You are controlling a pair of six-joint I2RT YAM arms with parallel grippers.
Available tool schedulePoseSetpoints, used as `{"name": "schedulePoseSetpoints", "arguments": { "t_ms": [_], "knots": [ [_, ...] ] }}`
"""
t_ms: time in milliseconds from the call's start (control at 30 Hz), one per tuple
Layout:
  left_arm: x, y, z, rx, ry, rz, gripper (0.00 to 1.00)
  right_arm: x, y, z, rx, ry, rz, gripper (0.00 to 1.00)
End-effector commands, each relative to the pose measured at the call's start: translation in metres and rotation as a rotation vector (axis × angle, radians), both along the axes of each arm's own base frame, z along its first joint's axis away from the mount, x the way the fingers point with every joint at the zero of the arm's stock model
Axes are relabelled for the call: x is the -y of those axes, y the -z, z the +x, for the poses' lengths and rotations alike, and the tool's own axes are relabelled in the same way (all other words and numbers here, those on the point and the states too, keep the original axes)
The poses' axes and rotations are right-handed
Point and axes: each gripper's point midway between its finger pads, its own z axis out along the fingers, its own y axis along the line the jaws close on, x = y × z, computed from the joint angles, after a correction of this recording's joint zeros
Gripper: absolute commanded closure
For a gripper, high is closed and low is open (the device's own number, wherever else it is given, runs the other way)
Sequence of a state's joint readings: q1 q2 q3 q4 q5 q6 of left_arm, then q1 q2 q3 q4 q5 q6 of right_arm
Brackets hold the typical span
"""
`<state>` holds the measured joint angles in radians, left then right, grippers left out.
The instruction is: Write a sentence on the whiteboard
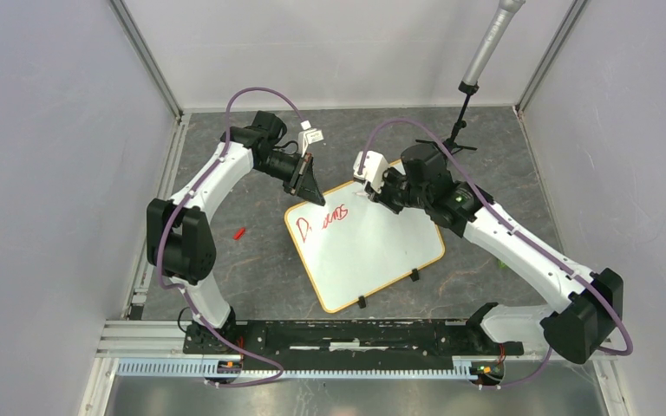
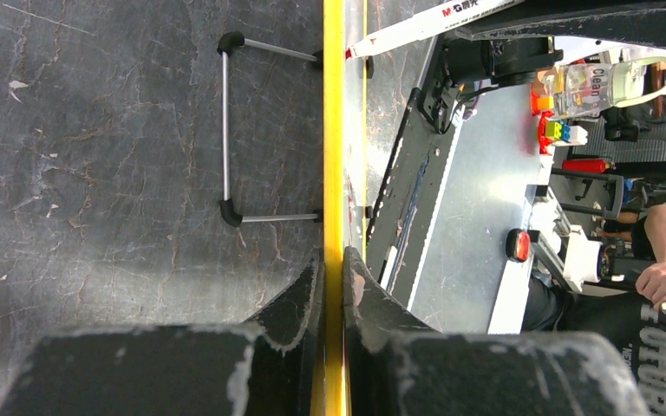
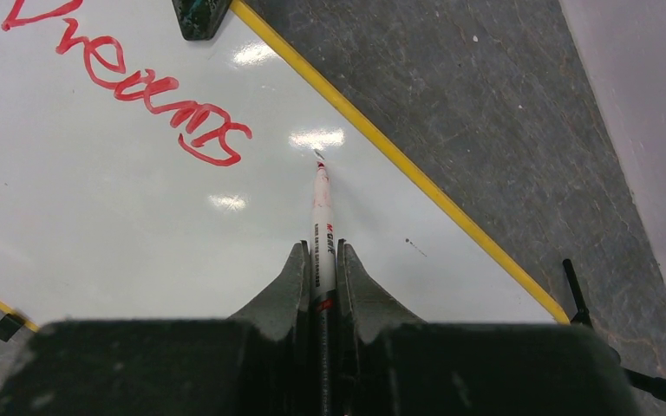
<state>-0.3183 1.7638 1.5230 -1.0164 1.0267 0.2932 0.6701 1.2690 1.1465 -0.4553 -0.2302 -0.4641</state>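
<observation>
At the bottom of the top view, a black rail (image 1: 347,334) carries both arm bases on the dark grey cracked worktop (image 1: 251,277). Just above it, mid-frame, stands the tilted white rectangular whiteboard with a thin orange-yellow rim (image 1: 373,256), turned at a slant, with two small black clips on its lower-right edge. Left of it, apart, lies a small red cap (image 1: 239,233).

Thin red handwriting (image 3: 139,87) reading "Dreams" runs along the board's upper-left part. The right arm's fingers (image 3: 299,277) are narrow, clamped on a slim white marker pen (image 3: 321,217) whose tip sits at the board just right of the last letter. The left arm's fingers (image 2: 308,290) are pinched on the board's yellow rim at its upper-left corner.

At upper right stands a thin black stand with a grey pole (image 1: 466,104).
</observation>
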Motion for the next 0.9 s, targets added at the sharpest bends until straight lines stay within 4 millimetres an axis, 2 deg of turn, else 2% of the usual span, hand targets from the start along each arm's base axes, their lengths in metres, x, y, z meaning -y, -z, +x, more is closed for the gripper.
{"name": "schedulePoseSetpoints", "arguments": {
  "t_ms": [0,267,433,633,867],
  "knots": [
    [0.005,0.02,-0.009,-0.004,0.056,0.052,0.97,0.001,0.005,0.001,0.011,-0.004,-0.009,1.0],
    [0.004,0.02,-0.008,-0.006,0.055,0.053,0.98,0.006,0.025,-0.017,-0.044,-0.039,-0.019,1.0],
    [0.005,0.02,-0.009,-0.007,0.055,0.053,0.98,0.009,0.03,-0.026,-0.058,-0.05,-0.022,1.0],
    [0.005,0.019,-0.009,-0.007,0.055,0.051,0.98,0.015,0.022,-0.019,-0.014,-0.026,-0.042,1.0],
    [0.004,0.017,-0.009,0.0,0.052,0.051,0.98,0.011,-0.001,-0.009,0.033,-0.004,-0.012,1.0]
  ]
}}
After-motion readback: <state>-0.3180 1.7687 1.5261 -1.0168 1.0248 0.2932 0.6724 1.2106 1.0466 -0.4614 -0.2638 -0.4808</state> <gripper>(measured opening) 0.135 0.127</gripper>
